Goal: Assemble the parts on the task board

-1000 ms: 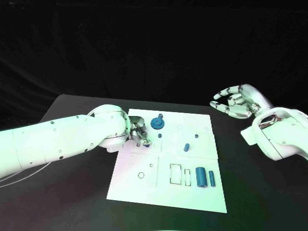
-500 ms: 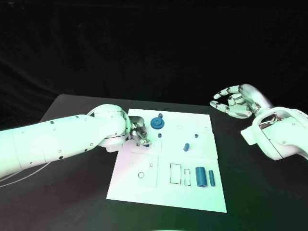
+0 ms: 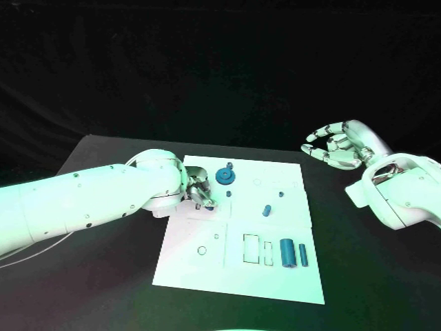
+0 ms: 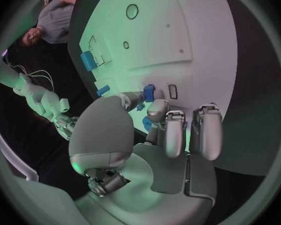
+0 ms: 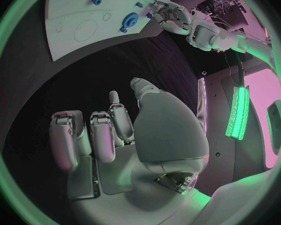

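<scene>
While the left hand (image 3: 202,192) works low over the upper left part of the task board (image 3: 206,272), the right hand (image 3: 337,146) hangs in the air well off the board's right edge, above the black table (image 3: 101,276). In the left wrist view the left hand's fingers (image 4: 167,135) are curled in toward the thumb around a small blue part (image 4: 148,93) that stands against the board; blue shows between the fingertips, yet whether they truly grip that piece or merely touch it cannot be told from these views. The right hand holds nothing, its fingers (image 5: 93,137) bent loosely inward but apart from one another and from the thumb.

On the board, a blue gear-shaped part (image 3: 225,179) lies just beside the left hand, with a small blue peg (image 3: 229,165) near it toward the far edge. Another small blue peg (image 3: 229,194) sits close to the hand's fingertips. Toward the middle of the board a short oblong blue part (image 3: 267,210) lies alone. Nearer the robot, a thick blue cylinder (image 3: 287,254) and a slimmer blue bar (image 3: 303,254) lie side by side, just right of a dark rectangular outline (image 3: 250,249) marked on the board. A small dark ring (image 3: 202,251) is marked to the left of that outline.
</scene>
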Motion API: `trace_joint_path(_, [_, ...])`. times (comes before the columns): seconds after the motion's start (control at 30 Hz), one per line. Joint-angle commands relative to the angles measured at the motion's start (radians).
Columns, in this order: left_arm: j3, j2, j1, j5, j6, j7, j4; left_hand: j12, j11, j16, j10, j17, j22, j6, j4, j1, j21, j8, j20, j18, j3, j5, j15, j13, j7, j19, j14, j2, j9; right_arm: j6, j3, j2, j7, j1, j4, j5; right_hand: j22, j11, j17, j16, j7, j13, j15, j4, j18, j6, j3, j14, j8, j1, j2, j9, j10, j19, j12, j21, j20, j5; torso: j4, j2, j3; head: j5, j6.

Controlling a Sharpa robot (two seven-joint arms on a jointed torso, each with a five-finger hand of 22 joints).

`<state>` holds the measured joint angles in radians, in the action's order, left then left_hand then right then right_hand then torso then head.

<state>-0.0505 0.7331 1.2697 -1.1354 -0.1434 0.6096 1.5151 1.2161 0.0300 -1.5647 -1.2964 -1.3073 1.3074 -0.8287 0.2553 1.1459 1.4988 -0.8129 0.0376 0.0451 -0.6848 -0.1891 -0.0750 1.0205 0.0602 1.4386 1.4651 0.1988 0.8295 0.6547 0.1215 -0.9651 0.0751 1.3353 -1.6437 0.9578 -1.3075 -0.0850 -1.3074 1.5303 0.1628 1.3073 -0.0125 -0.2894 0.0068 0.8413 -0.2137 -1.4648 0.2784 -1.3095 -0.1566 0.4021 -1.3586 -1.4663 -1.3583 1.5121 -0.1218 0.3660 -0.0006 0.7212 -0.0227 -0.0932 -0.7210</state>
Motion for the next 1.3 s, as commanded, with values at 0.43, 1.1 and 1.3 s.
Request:
trace_joint_path(0.43, [-0.001, -0.011, -0.001, -0.001, -0.023, 0.004, -0.006, 0.007, 0.002, -0.006, -0.009, -0.263, 0.097, -0.037, 0.017, -0.02, 0.007, -0.002, -0.001, -0.007, 0.04, 0.001, -0.01, 0.004, -0.026, 0.013, 0.106, 0.003, 0.004, 0.002, 0.0, -0.002, -0.007, -0.001, -0.003, 0.011, -0.214, 0.007, -0.156, -0.002, -0.002, 0.016, 0.007, -0.002, 0.012, 0.008, 0.011, -0.081, 0.003, 0.016, 0.002, 0.001, 0.003, -0.059, 0.001, -0.003, 0.009, -0.008, -0.0004, 0.0, 0.0, 0.002, 0.0])
trace_joint_path(1.1, [-0.001, -0.019, -0.001, 0.002, -0.027, 0.005, -0.024, 0.014, 0.002, -0.006, -0.013, -0.263, 0.106, -0.046, 0.036, -0.057, 0.01, 0.004, -0.003, -0.009, 0.113, 0.0, -0.01, 0.009, -0.026, 0.019, 0.106, -0.006, 0.006, 0.002, 0.0, -0.004, -0.008, -0.001, -0.004, 0.011, -0.214, 0.007, -0.155, -0.003, -0.003, 0.015, 0.007, -0.002, 0.012, 0.007, 0.02, -0.081, 0.004, 0.035, 0.006, 0.001, 0.003, -0.059, 0.002, -0.004, 0.01, -0.031, 0.0, 0.0, 0.0002, 0.004, 0.0])
trace_joint_path(1.3, [-0.001, -0.018, -0.001, 0.002, -0.029, 0.005, -0.024, 0.017, 0.002, -0.006, -0.015, -0.263, 0.11, -0.049, 0.036, -0.072, 0.011, 0.005, -0.003, -0.01, 0.137, -0.001, -0.01, 0.013, -0.026, 0.022, 0.106, -0.004, 0.007, 0.002, 0.0, -0.005, -0.008, -0.001, -0.005, 0.012, -0.212, 0.008, -0.153, -0.003, -0.003, 0.013, 0.008, 0.0, 0.013, 0.006, 0.029, -0.08, 0.004, 0.037, 0.002, 0.001, 0.005, -0.057, 0.003, -0.007, 0.01, -0.059, -0.0006, 0.0, -0.0006, 0.005, -0.001])
